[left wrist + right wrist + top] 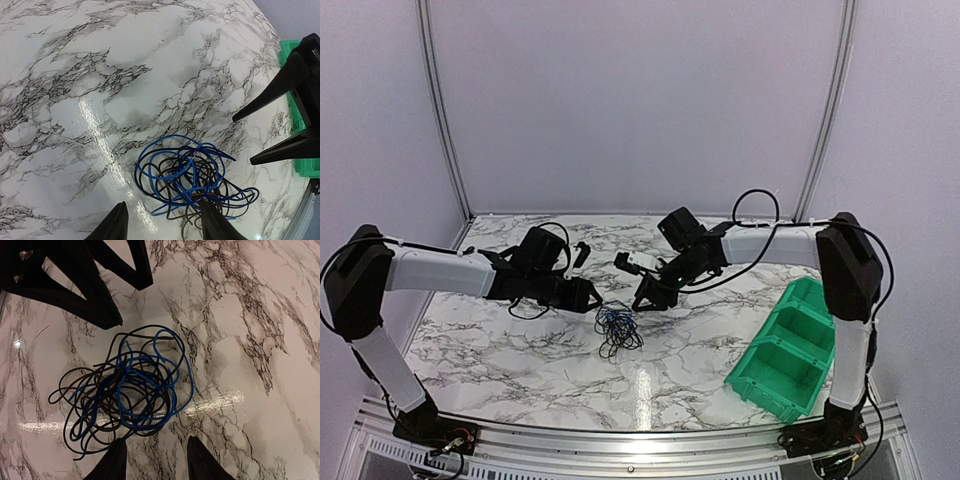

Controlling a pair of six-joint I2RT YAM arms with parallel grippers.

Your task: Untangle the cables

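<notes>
The cables (617, 329) are a small loopy tangle of thin black and blue wires lying on the marble table, between the two grippers. The tangle shows in the left wrist view (192, 182) and in the right wrist view (125, 390). My left gripper (592, 296) is open and hovers just left of the tangle; its fingers (114, 225) straddle the tangle's near edge, and the right finger overlaps some strands. My right gripper (645, 297) is open and empty just above the tangle's right side; its fingers (112, 462) stand at the tangle's edge.
A green bin tray (790, 350) with compartments sits at the right front of the table, and its corner shows in the left wrist view (290, 50). The right gripper's fingers (280, 90) show in the left wrist view, and the left gripper's fingers (95, 295) show in the right wrist view.
</notes>
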